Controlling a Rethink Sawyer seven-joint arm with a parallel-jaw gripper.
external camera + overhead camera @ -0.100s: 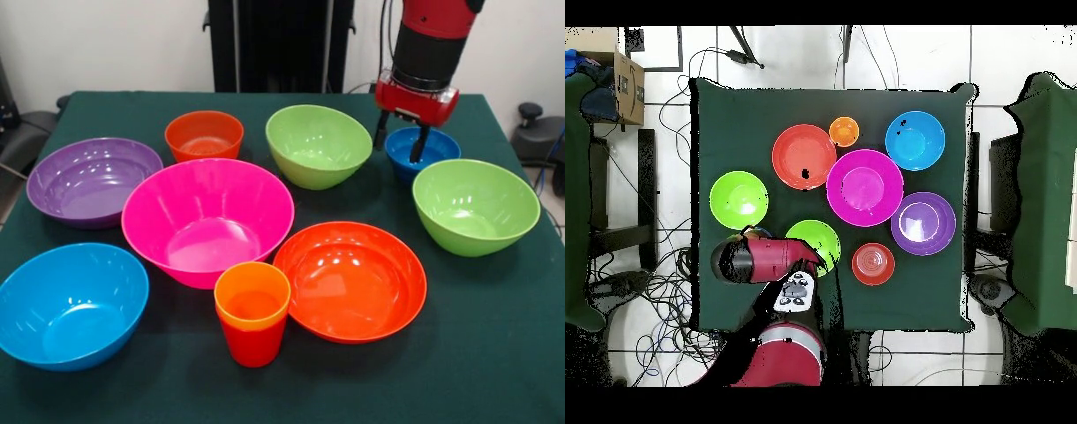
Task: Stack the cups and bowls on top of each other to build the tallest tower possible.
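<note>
Gripper (404, 141): fingers parted, straddling the rim of the small blue bowl (433, 147), nothing held yet.
Bowl: directly beneath.

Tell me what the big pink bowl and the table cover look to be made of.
Pink bowl: likely glossy plastic, with a smooth, evenly coloured wall and bright light reflections. Table cover: looks like dark green matte cloth, with no shine and slightly rumpled edges in the overhead view.
</note>
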